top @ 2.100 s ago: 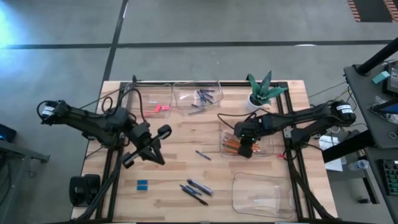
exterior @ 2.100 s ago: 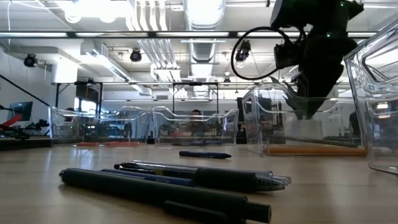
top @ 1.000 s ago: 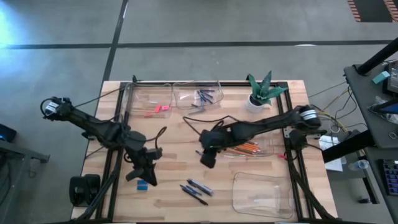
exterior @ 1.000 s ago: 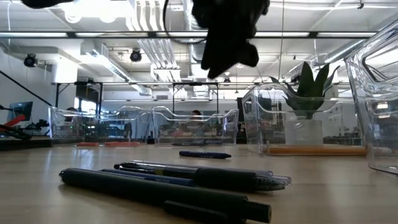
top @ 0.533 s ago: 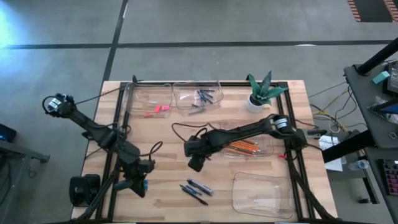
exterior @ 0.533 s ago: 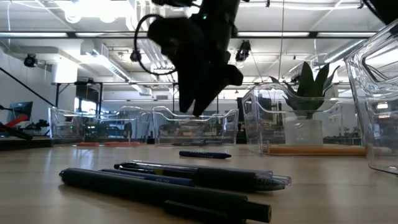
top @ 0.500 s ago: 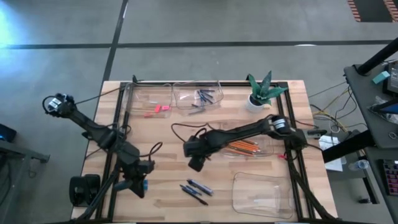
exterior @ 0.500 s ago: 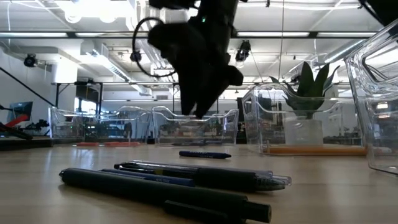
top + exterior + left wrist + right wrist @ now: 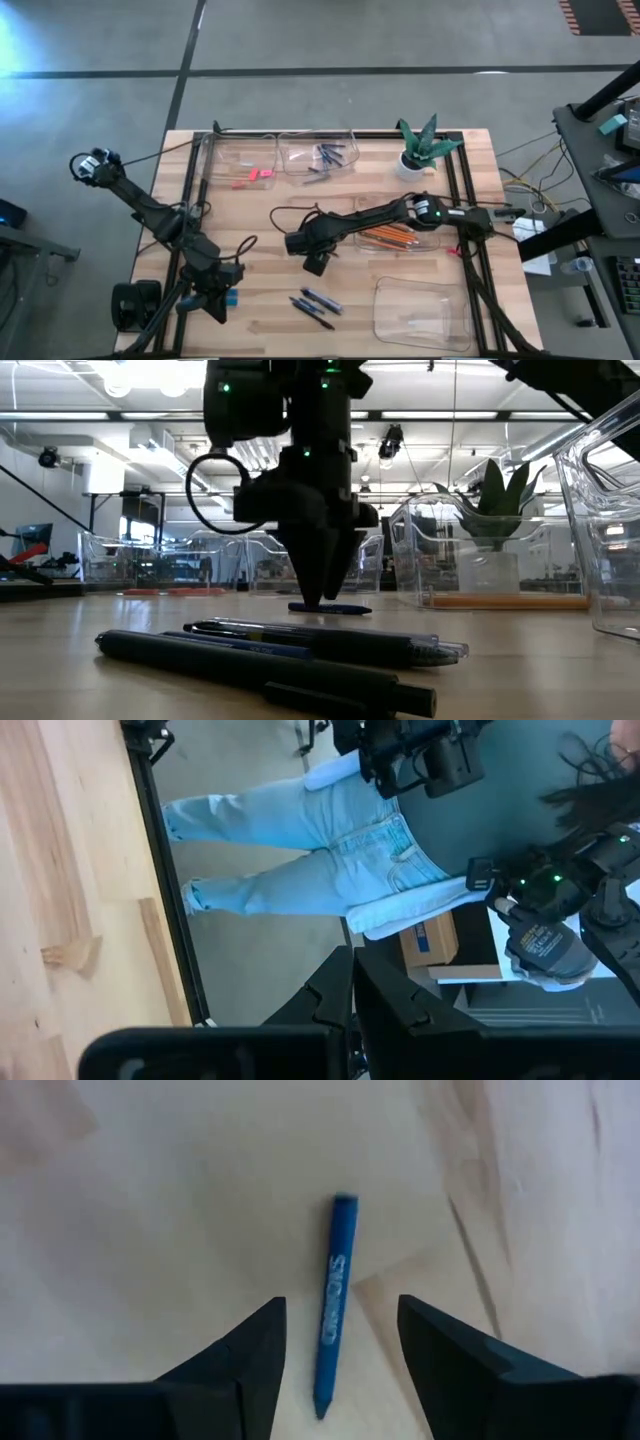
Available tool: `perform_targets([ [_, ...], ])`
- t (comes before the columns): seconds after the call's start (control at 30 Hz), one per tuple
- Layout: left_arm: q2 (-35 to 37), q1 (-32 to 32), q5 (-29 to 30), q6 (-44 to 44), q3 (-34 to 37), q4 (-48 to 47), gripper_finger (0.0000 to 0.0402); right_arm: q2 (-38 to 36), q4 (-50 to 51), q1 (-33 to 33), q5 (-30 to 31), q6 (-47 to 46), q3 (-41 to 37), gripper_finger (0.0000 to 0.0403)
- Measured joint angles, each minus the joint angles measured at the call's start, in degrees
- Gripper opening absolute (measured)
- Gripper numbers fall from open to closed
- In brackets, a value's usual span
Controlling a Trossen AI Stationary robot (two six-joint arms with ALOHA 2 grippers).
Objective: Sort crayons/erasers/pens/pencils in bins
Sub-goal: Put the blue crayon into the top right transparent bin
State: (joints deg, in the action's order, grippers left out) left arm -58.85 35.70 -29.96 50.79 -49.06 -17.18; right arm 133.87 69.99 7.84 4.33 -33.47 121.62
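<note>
A short blue crayon (image 9: 333,1302) lies flat on the bare wood at mid-table; in the low view the crayon (image 9: 345,609) shows past my right gripper. My right gripper (image 9: 342,1325) points down over it, open, one finger on each side and both clear of it. In the high view my right gripper (image 9: 317,263) hides the crayon. My left gripper (image 9: 213,304) hovers shut at the near left corner, next to a blue eraser (image 9: 230,297). In its own view my left gripper (image 9: 352,990) faces off the table.
Dark pens (image 9: 312,306) lie near the front edge. Bins: pink erasers (image 9: 255,175) far left, crayons (image 9: 328,155) at the far middle, orange pencils (image 9: 396,238) at right, a clear bin (image 9: 420,312) near right. A potted plant (image 9: 420,145) stands far right. A person (image 9: 330,840) stands beyond the table's edge.
My right gripper has gone toward the table's left edge and down, tipping from a slant to point straight down over the crayon. My left gripper has swung toward the near left corner, past the blue eraser, which stays put.
</note>
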Motion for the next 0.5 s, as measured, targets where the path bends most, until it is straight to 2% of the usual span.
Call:
perform_targets([
  [0.37, 0.0, 0.05, 0.31, 0.02, 0.0, -0.02, 0.0, 1.93, -0.44, -1.51, -1.97, 5.15, -0.06, 0.0163],
  [0.5, 0.0, 0.05, 0.45, -0.05, 0.0, -0.08, 0.0, 3.29, -0.78, -1.51, -2.76, 7.1, -0.06, 0.0135],
])
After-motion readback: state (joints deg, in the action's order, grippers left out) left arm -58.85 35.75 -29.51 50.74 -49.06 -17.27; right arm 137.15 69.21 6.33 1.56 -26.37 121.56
